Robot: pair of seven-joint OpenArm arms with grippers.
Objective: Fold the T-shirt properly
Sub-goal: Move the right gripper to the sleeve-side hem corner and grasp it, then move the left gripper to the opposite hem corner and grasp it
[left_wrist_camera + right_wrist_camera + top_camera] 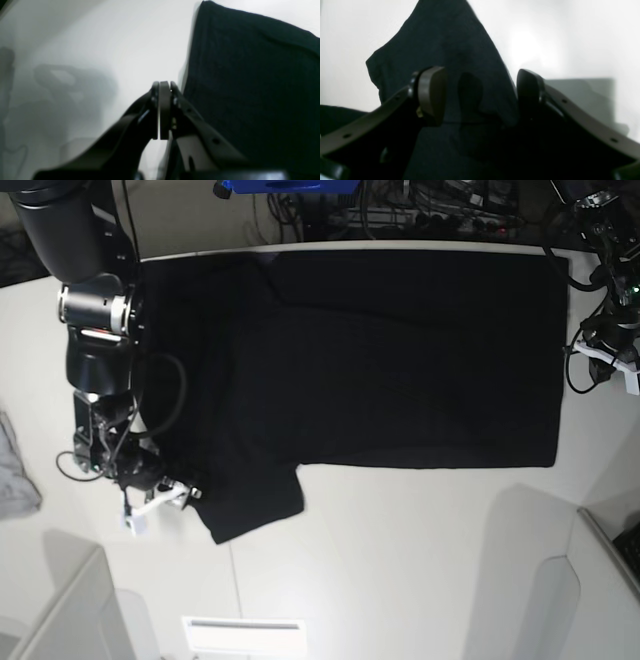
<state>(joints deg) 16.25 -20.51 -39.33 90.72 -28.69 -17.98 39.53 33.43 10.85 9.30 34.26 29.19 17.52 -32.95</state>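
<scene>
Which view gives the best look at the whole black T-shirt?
The base view: the black cloth T-shirt lies spread across the table, one sleeve at lower left. Left wrist shows only an edge; right wrist, a sleeve corner.

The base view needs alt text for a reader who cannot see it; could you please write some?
A black T-shirt lies spread across a white table, one sleeve sticking out toward the near edge. The right tool sits at the shirt's left edge by that sleeve; the left arm is at the far right, and a grey cloth lies at the left.
</scene>
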